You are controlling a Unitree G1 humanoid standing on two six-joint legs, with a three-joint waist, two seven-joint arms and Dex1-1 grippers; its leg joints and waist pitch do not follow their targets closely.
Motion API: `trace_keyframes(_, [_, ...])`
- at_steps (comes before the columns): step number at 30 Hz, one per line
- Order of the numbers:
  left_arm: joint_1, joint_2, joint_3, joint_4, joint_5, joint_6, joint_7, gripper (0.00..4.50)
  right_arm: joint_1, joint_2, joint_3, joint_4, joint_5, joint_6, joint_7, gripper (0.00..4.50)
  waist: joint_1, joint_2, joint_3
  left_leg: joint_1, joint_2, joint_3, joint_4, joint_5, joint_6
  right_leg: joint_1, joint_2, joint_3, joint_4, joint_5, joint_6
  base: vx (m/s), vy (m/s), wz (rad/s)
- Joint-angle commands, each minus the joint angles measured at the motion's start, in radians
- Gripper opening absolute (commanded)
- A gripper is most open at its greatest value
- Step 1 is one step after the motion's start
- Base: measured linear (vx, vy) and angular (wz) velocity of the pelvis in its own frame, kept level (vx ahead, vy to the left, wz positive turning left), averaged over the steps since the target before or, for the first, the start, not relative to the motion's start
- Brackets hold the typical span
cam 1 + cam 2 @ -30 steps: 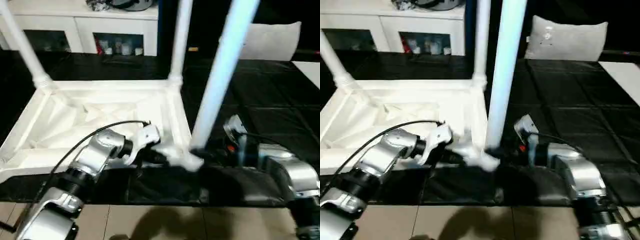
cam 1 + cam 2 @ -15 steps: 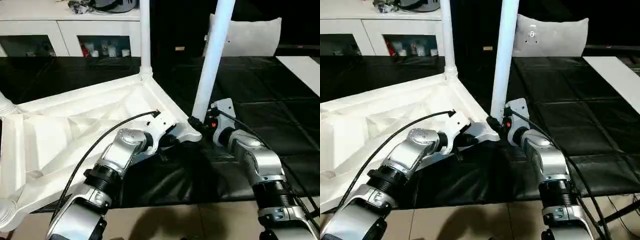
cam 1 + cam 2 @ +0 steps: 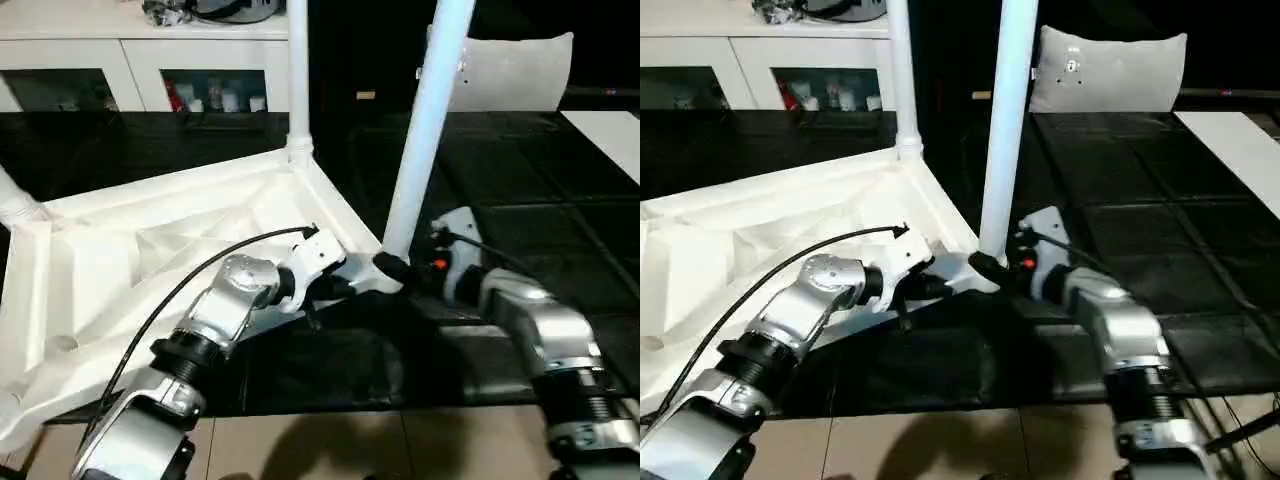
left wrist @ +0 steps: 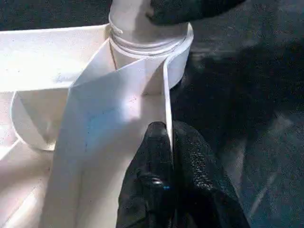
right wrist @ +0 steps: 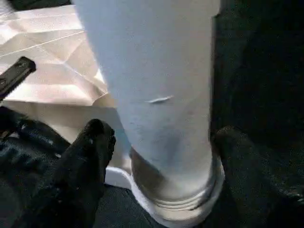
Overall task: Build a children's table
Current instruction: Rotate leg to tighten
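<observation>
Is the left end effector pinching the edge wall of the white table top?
Yes, the left end effector is shut on the thin edge wall of the table top near the corner socket.

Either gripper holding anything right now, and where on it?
Left gripper is pinched shut on the tabletop, on its thin rim wall beside the near corner socket. Right gripper straddles the leg base, fingers open, not gripping.

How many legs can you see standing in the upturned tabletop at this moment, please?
3: near leg in the corner by both grippers, far leg at the corner beyond, left leg at the picture's left edge. The fourth corner is cut off.
</observation>
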Motion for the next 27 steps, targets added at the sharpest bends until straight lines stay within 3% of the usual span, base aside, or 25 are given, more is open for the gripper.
trace_keyframes(1, [0.016,0.036,-0.04,-0.008,-0.007,-0.035,-0.095,0.0,0.009,-0.052,0.008,-0.015,-0.002,-0.021,0.075,4.11,0.009,-0.009,-0.062,-0.004,0.01,0.004,-0.056,-0.17,0.056,0.058,-0.063,0.033,-0.074,-0.25,-0.185,0.0,0.0,0.0])
trace_keyframes(4, [0.015,0.066,-0.061,0.0,0.0,-0.071,-0.143,0.0,0.016,-0.093,0.018,-0.022,-0.001,-0.049,0.142,4.11,0.018,-0.009,-0.06,-0.002,0.012,0.005,-0.057,-0.182,0.058,0.055,-0.063,0.033,-0.076,-0.277,-0.178,0.0,0.0,0.0])
trace_keyframes(6, [0.02,0.102,-0.079,-0.008,-0.01,-0.104,-0.231,0.0,0.033,-0.13,0.022,-0.06,0.042,-0.056,0.245,4.11,0.024,-0.009,-0.062,0.001,0.013,0.005,-0.057,-0.182,0.056,0.055,-0.064,0.033,-0.076,-0.282,-0.179,0.0,0.0,0.0])
trace_keyframes(11, [0.031,0.125,-0.086,-0.05,-0.041,-0.093,-0.322,0.0,0.045,-0.15,0.036,-0.077,0.079,-0.041,0.328,3.96,0.032,-0.011,-0.061,0.001,0.018,0.006,-0.058,-0.18,0.057,0.055,-0.065,0.033,-0.069,-0.259,-0.196,0.0,0.0,0.0])
trace_keyframes(27, [0.043,0.135,-0.104,-0.082,-0.067,-0.081,-0.381,0.0,0.057,-0.146,0.076,-0.082,0.125,0.014,0.419,2.52,0.047,-0.014,-0.061,0.0,0.017,0.006,-0.058,-0.17,0.047,0.053,-0.066,0.033,-0.071,-0.294,-0.177,0.0,0.0,0.0])
